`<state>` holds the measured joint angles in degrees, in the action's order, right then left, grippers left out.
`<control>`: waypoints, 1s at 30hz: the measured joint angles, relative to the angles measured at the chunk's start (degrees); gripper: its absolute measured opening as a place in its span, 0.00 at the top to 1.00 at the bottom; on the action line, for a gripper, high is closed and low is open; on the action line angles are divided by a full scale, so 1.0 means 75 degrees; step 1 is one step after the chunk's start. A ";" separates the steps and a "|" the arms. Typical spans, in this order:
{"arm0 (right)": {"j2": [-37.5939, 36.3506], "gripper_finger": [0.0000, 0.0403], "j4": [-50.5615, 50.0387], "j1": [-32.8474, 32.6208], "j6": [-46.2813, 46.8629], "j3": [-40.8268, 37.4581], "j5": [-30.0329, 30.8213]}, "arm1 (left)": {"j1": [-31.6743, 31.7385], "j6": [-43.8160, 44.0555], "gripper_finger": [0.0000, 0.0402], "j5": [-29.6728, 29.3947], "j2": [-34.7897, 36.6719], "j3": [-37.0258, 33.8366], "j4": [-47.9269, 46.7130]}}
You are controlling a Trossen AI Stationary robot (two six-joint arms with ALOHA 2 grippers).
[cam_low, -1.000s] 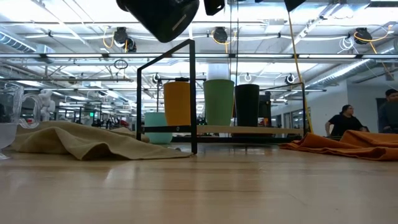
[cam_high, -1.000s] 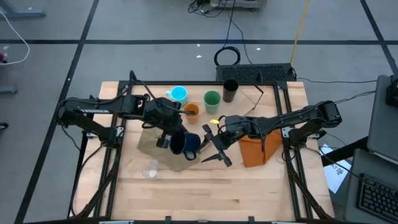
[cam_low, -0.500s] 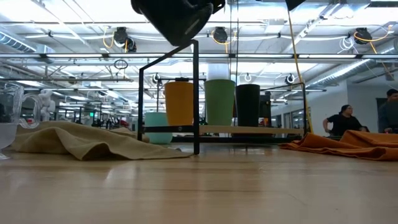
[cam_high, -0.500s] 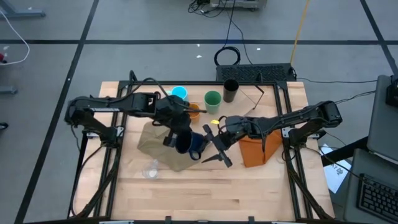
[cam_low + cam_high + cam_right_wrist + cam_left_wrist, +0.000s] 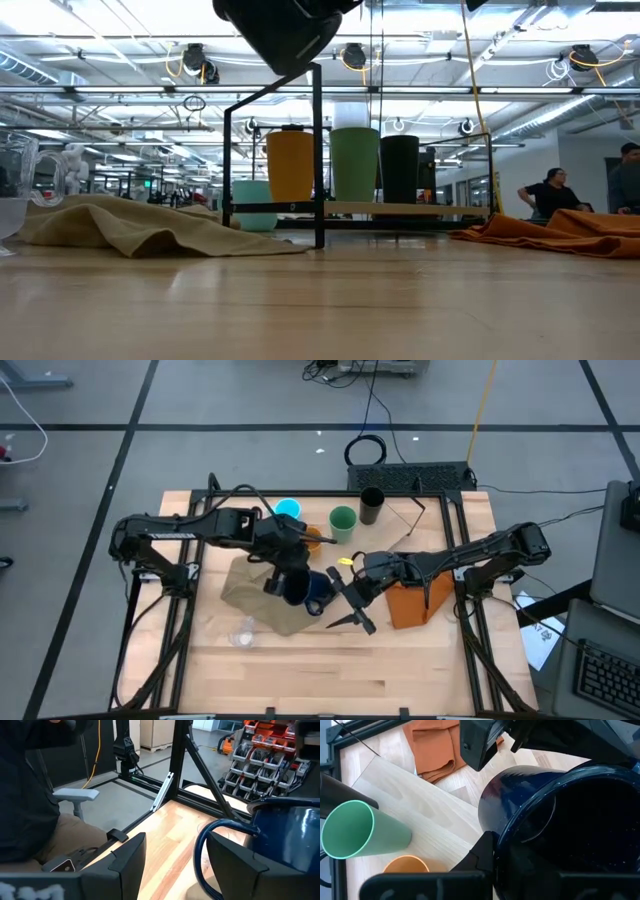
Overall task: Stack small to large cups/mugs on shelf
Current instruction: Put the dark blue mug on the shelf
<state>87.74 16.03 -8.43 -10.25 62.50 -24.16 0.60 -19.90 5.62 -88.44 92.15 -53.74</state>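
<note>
Holding the navy mug above the table's middle, my left gripper is clamped tight on its rim; in the left wrist view one finger presses against the mug's outer wall, and the mug's dark mouth fills much of that picture. In the low view the mug hangs clear of the table, above the black frame. My right gripper sits just right of the mug with its fingers standing apart and gripping nothing; the right wrist view shows the mug's handle lying between its two fingers. On the shelf at the far side stand the orange cup, the green cup and the black tumbler, left to right. The cyan mug stands to the left of the orange cup, and in the low view it shows low behind the frame. The tan cloth lies under and left of the held mug, with the clear cup near its near edge on the bare table. The orange cloth lies on the right, beneath my right arm. People show in the room beyond, far right.
</note>
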 joint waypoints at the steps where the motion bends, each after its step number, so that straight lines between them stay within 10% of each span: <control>1: 0.0000 0.50 0.0000 0.0005 0.0015 0.0000 0.0002 | 0.0000 -0.0006 0.96 0.0001 0.0000 -0.0001 0.0018; 30: 0.0414 0.50 0.0426 0.0116 0.0299 0.0000 0.0000 | -0.0006 -0.0158 0.96 0.0015 0.0006 -0.0001 -0.0058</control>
<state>90.85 19.23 -7.55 -8.01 62.50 -24.16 0.56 -21.08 5.74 -88.40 92.14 -54.17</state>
